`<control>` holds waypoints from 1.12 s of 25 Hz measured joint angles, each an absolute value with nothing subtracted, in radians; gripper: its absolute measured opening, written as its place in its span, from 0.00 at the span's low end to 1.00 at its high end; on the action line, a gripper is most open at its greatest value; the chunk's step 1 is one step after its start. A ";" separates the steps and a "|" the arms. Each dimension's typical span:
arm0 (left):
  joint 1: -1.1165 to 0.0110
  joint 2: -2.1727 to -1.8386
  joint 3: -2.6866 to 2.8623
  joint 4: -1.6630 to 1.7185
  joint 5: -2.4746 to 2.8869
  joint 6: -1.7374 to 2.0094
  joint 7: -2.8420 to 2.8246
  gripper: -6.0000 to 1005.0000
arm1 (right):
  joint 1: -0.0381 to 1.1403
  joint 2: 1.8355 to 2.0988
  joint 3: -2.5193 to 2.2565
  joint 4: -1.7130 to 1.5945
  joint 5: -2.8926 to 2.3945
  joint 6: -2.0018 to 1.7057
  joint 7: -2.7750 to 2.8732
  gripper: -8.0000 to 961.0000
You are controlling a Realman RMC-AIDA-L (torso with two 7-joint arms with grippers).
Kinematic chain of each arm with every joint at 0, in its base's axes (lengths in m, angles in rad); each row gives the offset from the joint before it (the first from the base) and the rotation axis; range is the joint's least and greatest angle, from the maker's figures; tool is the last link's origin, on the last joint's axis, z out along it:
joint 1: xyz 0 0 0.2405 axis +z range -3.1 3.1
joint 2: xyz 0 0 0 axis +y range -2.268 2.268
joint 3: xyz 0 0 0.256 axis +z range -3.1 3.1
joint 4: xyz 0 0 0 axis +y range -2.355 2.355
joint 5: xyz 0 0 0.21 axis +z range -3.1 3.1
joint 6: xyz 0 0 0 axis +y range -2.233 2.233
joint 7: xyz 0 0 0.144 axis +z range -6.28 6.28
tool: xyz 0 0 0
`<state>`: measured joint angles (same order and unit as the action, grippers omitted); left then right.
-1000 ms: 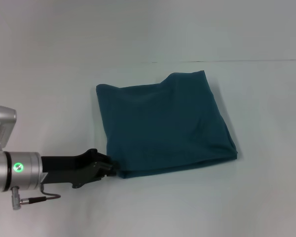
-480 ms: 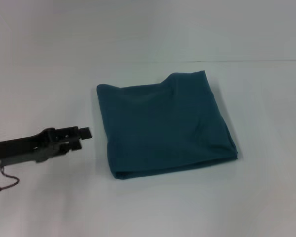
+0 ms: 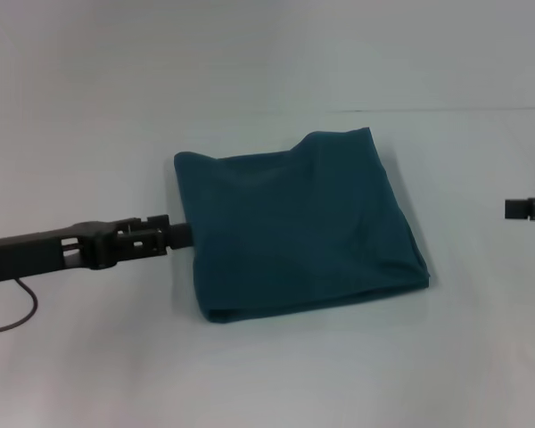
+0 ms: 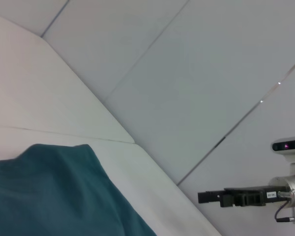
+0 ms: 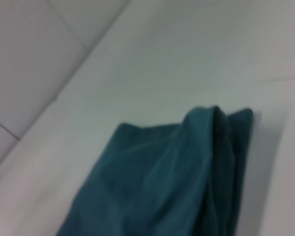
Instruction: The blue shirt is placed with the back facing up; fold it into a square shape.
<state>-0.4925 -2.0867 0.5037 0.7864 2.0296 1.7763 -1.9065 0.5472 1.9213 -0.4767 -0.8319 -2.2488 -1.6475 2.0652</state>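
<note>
- Blue shirt (image 3: 294,232): soft, matte cloth folded into a rough square, flat on the white bench (image 3: 116,374).
- Left gripper (image 3: 180,235): tip at the shirt's left edge; jaws' state cannot be told.
- Right gripper (image 3: 508,209): well apart; jaws unclear.

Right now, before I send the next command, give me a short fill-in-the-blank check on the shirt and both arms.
1. The blue shirt lies on the white table folded into a rough ____.
2. The left gripper reaches in at the shirt's ____ edge in the head view.
3. The right gripper shows only at the ____ border of the head view, apart from the shirt.

Missing words: square; left; right
</note>
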 joint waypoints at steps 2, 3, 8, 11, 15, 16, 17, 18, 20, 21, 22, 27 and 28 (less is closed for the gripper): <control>-0.499 -2.086 0.511 0.786 2.032 1.777 -1.911 0.83 | 0.545 1.925 -0.475 -0.824 -2.233 -1.651 2.058 0.84; -0.503 -2.085 0.516 0.787 2.033 1.776 -1.911 0.85 | 0.545 1.929 -0.476 -0.819 -2.229 -1.651 2.051 0.84; -0.535 -2.060 0.595 0.797 2.067 1.779 -1.893 0.90 | 0.570 1.963 -0.487 -0.806 -2.226 -1.649 1.969 0.84; -0.581 -2.044 0.624 0.802 2.132 1.784 -1.894 0.90 | 0.594 1.986 -0.518 -0.805 -2.226 -1.645 1.923 0.84; -0.653 -2.025 0.669 0.799 2.207 1.791 -1.905 0.90 | 0.631 2.005 -0.596 -0.779 -2.229 -1.629 1.906 0.84; -0.668 -2.023 0.680 0.799 2.217 1.790 -1.905 0.90 | 0.637 2.009 -0.610 -0.771 -2.229 -1.629 1.896 0.84; -0.678 -2.022 0.691 0.801 2.220 1.788 -1.903 0.90 | 0.646 2.014 -0.629 -0.765 -2.229 -1.629 1.880 0.84; -0.686 -2.020 0.702 0.802 2.222 1.787 -1.900 0.90 | 0.653 2.021 -0.650 -0.760 -2.229 -1.631 1.861 0.84; -0.703 -2.015 0.736 0.805 2.229 1.786 -1.894 0.90 | 0.665 2.033 -0.702 -0.758 -2.229 -1.636 1.826 0.84; -0.710 -2.012 0.750 0.806 2.235 1.785 -1.892 0.90 | 0.672 2.038 -0.739 -0.760 -2.229 -1.636 1.816 0.84; -0.716 -2.011 0.761 0.806 2.243 1.784 -1.892 0.90 | 0.678 2.040 -0.764 -0.762 -2.230 -1.633 1.815 0.84; -0.736 -2.014 0.785 0.802 2.268 1.780 -1.888 0.90 | 0.713 2.046 -0.847 -0.763 -2.233 -1.620 1.833 0.84; -0.735 -2.016 0.789 0.801 2.269 1.779 -1.885 0.90 | 0.715 2.047 -0.848 -0.762 -2.233 -1.619 1.833 0.84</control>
<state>-0.7353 -2.0165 0.7886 0.8013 2.2688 1.7788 -1.8848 0.7154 2.0465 -0.8482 -0.7619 -2.2327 -1.6186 1.8328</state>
